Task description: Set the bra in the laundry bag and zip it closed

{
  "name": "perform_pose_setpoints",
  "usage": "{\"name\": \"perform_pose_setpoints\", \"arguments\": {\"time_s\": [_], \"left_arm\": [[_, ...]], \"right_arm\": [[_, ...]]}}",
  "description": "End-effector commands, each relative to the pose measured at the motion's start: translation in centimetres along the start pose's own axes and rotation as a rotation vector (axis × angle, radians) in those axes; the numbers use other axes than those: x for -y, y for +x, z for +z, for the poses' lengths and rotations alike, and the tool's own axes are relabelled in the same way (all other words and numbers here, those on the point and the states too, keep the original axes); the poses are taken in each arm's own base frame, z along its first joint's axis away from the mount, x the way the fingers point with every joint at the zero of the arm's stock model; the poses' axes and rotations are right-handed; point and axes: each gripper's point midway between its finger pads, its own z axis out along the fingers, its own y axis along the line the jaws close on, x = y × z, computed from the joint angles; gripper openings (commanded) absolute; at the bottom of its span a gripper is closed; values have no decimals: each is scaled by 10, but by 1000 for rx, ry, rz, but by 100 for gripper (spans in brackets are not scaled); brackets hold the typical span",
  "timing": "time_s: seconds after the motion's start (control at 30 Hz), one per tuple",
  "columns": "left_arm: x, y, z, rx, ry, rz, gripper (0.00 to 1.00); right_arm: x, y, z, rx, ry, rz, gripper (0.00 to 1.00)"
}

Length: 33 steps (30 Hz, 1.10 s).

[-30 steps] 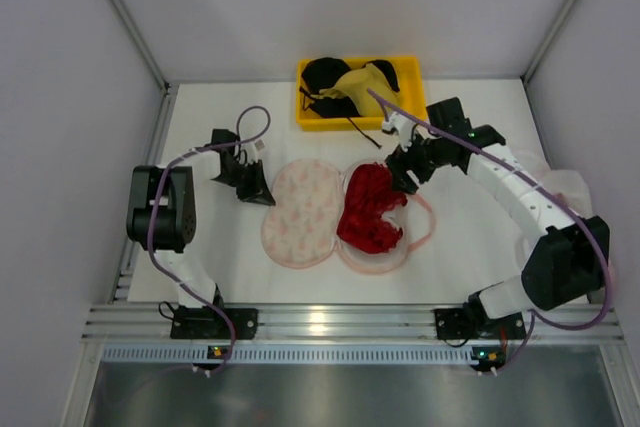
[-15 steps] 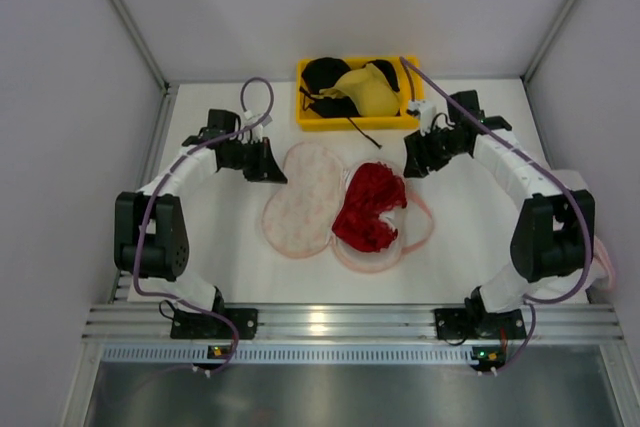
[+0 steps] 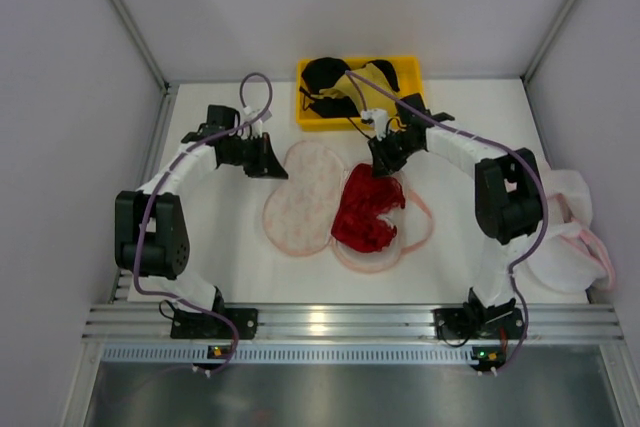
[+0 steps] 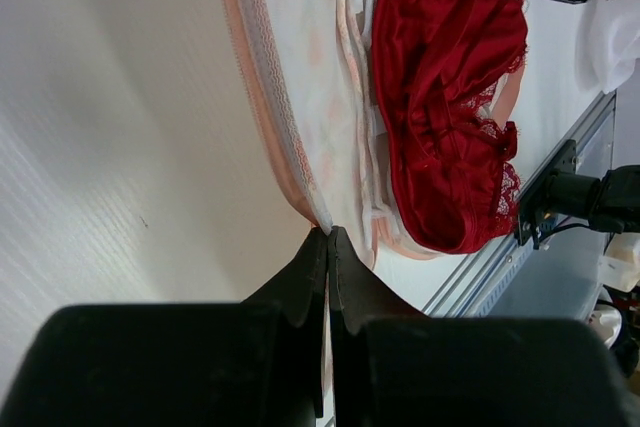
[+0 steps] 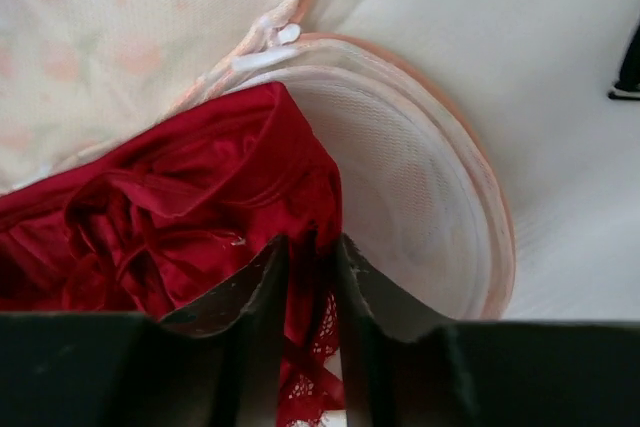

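From above: one red bra heaped on the right lobe of the one laundry bag, which lies open with its left rim lifted. My left gripper is at its far-left rim, and my right gripper is at the bra's far end. Left wrist: two fingers pinched tight on the pink trim. Right wrist: two fingers set narrow, red fabric nipped between them.

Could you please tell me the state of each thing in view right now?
bra: bunched, lying in the bag's open right half.
bag: unzipped, spread open, left rim held up.
left gripper: shut on the bag's rim.
right gripper: shut on the bra.
bin: holds spare bras.
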Motion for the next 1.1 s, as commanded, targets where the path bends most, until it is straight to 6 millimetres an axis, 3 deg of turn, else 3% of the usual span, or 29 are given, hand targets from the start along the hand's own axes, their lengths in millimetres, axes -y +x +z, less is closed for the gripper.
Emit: {"name": "perform_pose_setpoints", "arguments": {"time_s": [0.0, 0.03, 0.1, 0.2, 0.3, 0.33, 0.43, 0.53, 0.57, 0.73, 0.8, 0.93, 0.97, 1.03, 1.07], "left_arm": [[19, -22, -7, 44, 49, 41, 0], [21, -24, -7, 48, 53, 36, 0], [30, -29, -8, 52, 79, 48, 0], [44, -32, -6, 46, 108, 66, 0], [56, -28, -1, 26, 133, 81, 0], [60, -28, 0, 23, 138, 85, 0], [75, -23, 6, 0, 164, 102, 0], [92, -19, 11, -22, 195, 125, 0], [101, -18, 14, -31, 212, 144, 0], [133, -10, 31, -73, 271, 160, 0], [154, -8, 42, -85, 313, 168, 0], [193, -3, 63, -103, 400, 191, 0], [204, 9, 76, -134, 416, 202, 0], [220, 13, 92, -138, 443, 226, 0], [227, 27, 110, -172, 447, 235, 0]], "right_arm": [[-6, -33, 8, 67, -21, -96, 19], [-13, -33, 11, 66, -38, -108, 10], [-21, -37, 14, 74, -53, -126, 3], [-31, -42, 15, 80, -61, -143, 1], [-30, -41, 13, 70, -28, -143, 21], [-25, -39, 11, 60, -2, -142, 38], [-16, -39, -6, 58, 41, -122, 55], [-6, -44, -37, 89, 92, -106, 71], [-7, -51, -53, 118, 109, -112, 73], [0, -46, -114, 187, 134, -22, 74], [3, -30, -136, 192, 154, 27, 74], [0, 1, -160, 203, 187, 84, 74], [-5, 11, -165, 208, 195, 90, 74], [0, 21, -175, 222, 256, 110, 73], [-1, 26, -184, 244, 312, 111, 74]]}}
